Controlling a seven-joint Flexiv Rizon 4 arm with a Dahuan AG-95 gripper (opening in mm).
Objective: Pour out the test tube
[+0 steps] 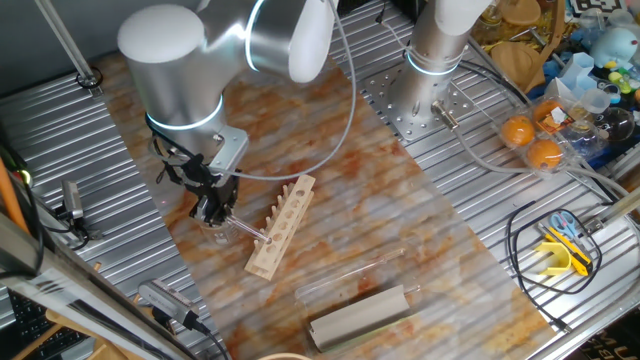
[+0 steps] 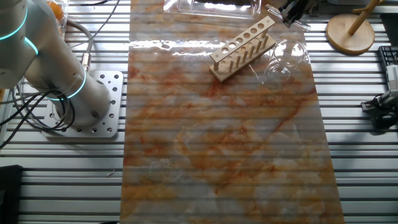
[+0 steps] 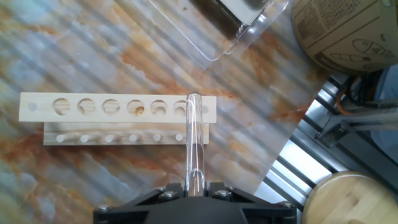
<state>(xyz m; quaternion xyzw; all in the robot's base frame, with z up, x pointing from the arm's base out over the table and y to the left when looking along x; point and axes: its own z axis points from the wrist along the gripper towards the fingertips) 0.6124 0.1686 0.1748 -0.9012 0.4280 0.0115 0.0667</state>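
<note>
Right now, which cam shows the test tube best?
Hand view: the test tube runs full length from the claw over the wooden rack. One fixed view shows a thin sliver; in the other it's barely discernible.

Ribbed metal table (image 2: 186, 199) under an orange-marbled mat (image 2: 224, 143); even light.

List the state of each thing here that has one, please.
Test tube: held level in the gripper, one end over the rack.
Gripper: shut on the tube.
Rack: upright, holes vacant.
Beaker: beside the rack, looks empty.
</note>
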